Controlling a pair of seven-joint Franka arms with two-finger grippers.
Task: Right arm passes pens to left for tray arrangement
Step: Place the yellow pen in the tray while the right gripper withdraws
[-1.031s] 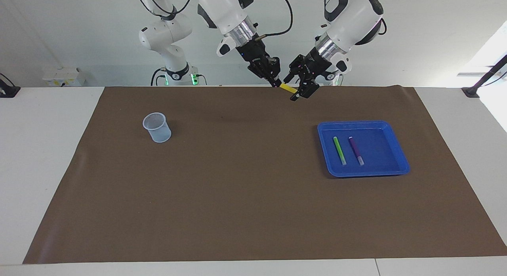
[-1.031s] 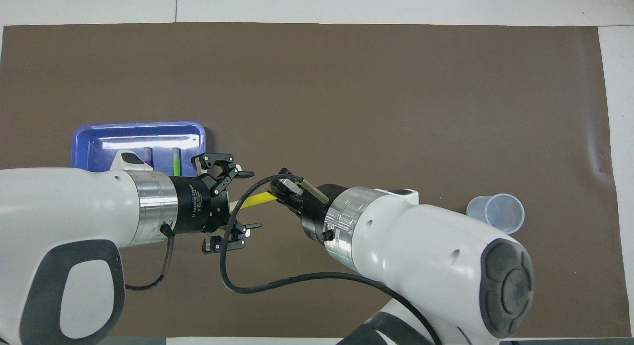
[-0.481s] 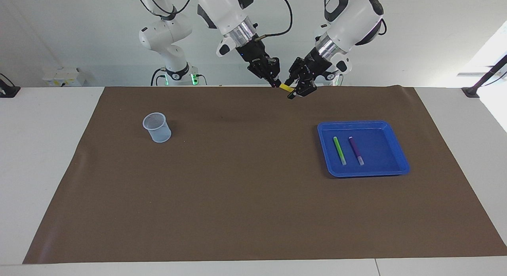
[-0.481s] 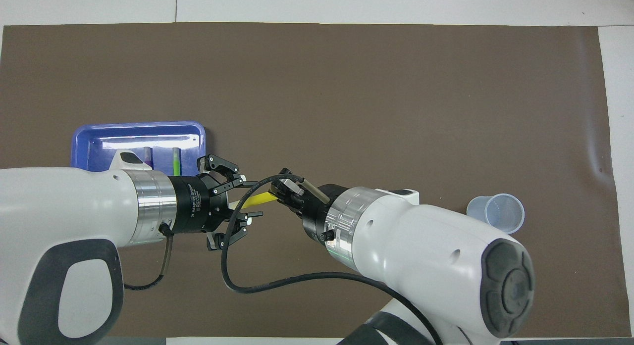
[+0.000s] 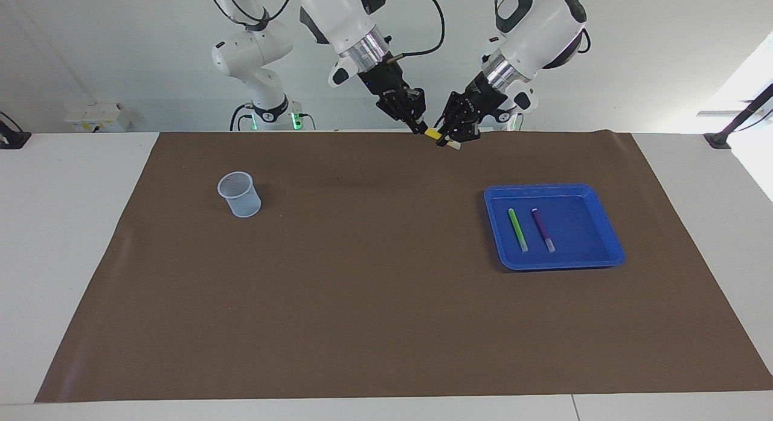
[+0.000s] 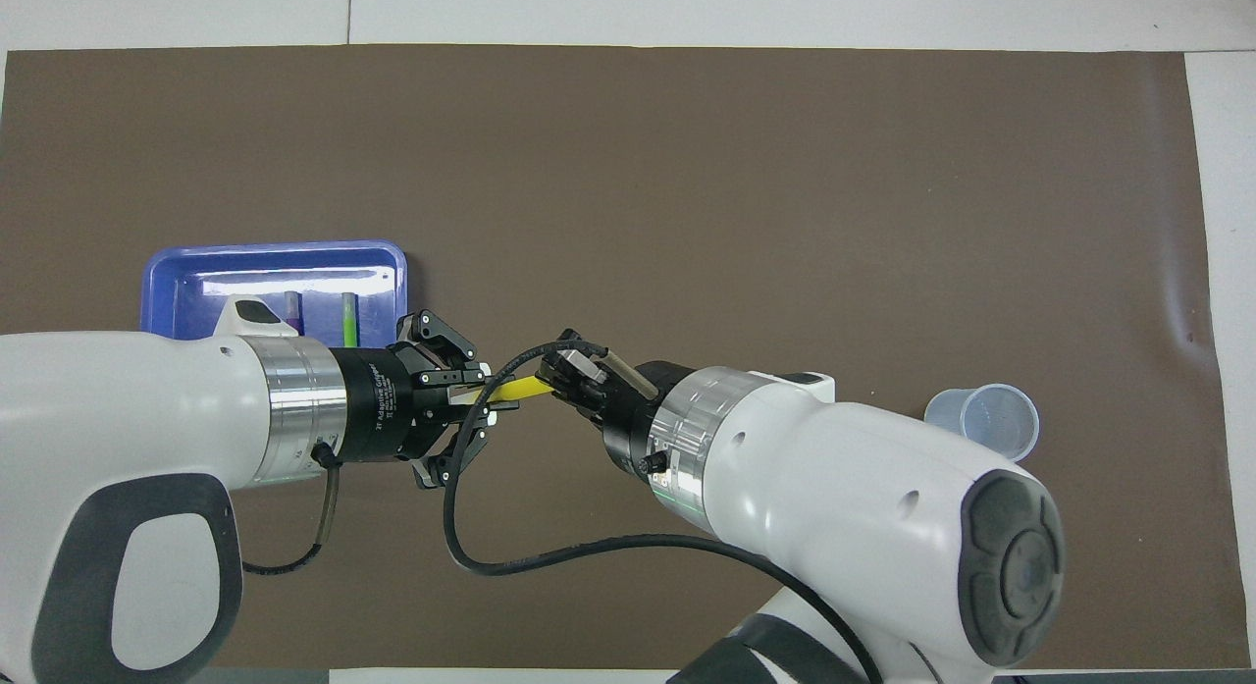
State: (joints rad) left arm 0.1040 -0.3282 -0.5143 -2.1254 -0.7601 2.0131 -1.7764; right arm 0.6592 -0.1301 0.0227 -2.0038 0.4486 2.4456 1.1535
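The right gripper (image 5: 417, 127) and the left gripper (image 5: 452, 136) meet in the air over the middle of the mat's depth. Both are shut on the yellow pen (image 5: 433, 133), the right on one end, the left on the pale end. In the overhead view the yellow pen (image 6: 516, 392) spans from the left gripper (image 6: 479, 405) to the right gripper (image 6: 551, 378). The blue tray (image 5: 555, 189) lies toward the left arm's end, and in it lie the green pen (image 5: 517, 229) and the purple pen (image 5: 543, 230) side by side. The left arm partly covers the tray (image 6: 275, 248) in the overhead view.
A small translucent cup (image 5: 239, 194) stands on the brown mat (image 5: 362, 288) toward the right arm's end; it also shows in the overhead view (image 6: 984, 422). A black cable (image 6: 510, 566) loops below the right wrist.
The left gripper moved in along the yellow pen and its open fingers closed on the pale end. The right gripper kept hold of the pen and barely moved.
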